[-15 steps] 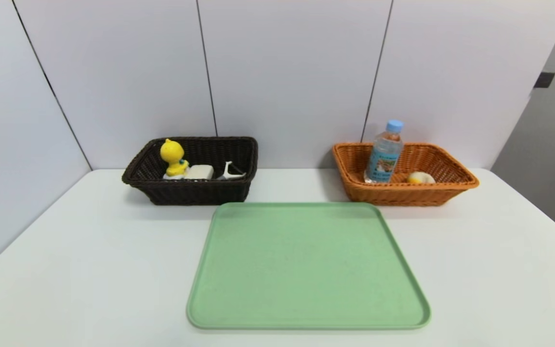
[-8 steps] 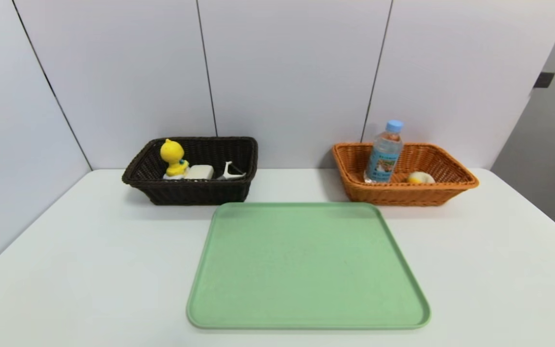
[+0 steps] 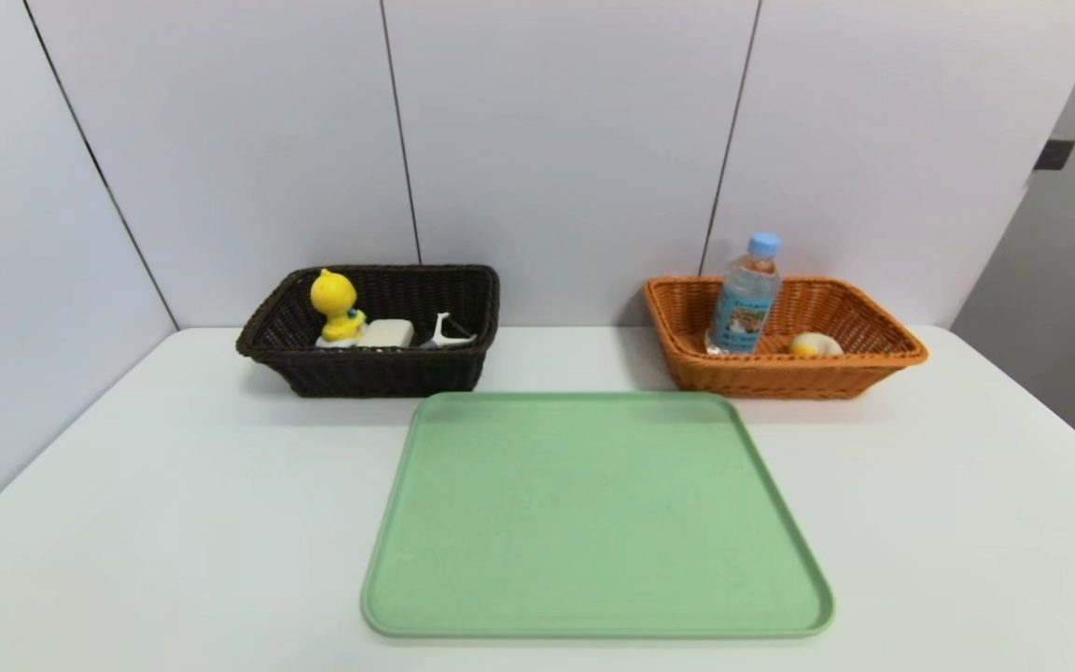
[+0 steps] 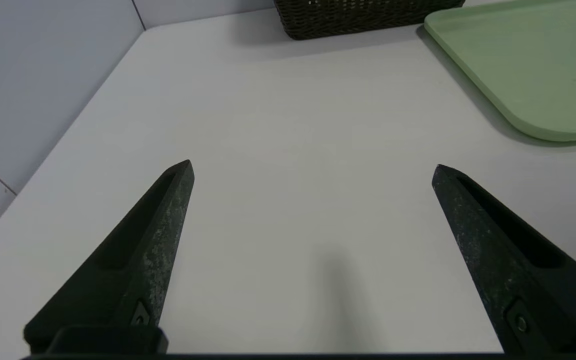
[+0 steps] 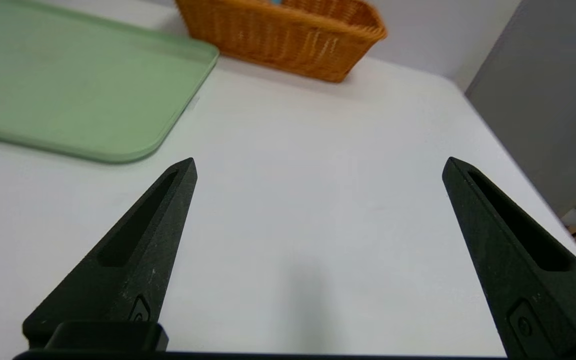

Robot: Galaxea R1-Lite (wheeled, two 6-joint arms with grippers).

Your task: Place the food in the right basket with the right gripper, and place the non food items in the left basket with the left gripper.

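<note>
We judged sorting complete: duck, bar and peeler lay upper left in the dark brown wicker basket (image 3: 369,373), bottle and bun upper right in the orange-tan wicker basket (image 3: 780,378), so the left gripper (image 4: 313,167) and right gripper (image 5: 319,165) hung spread and empty.

One high view, two low ones around the green tray (image 3: 596,513)

The head camera looks down from above; each wrist camera skims the table (image 4: 288,150) close by, catching two tray corners and the basket beyond them.
</note>
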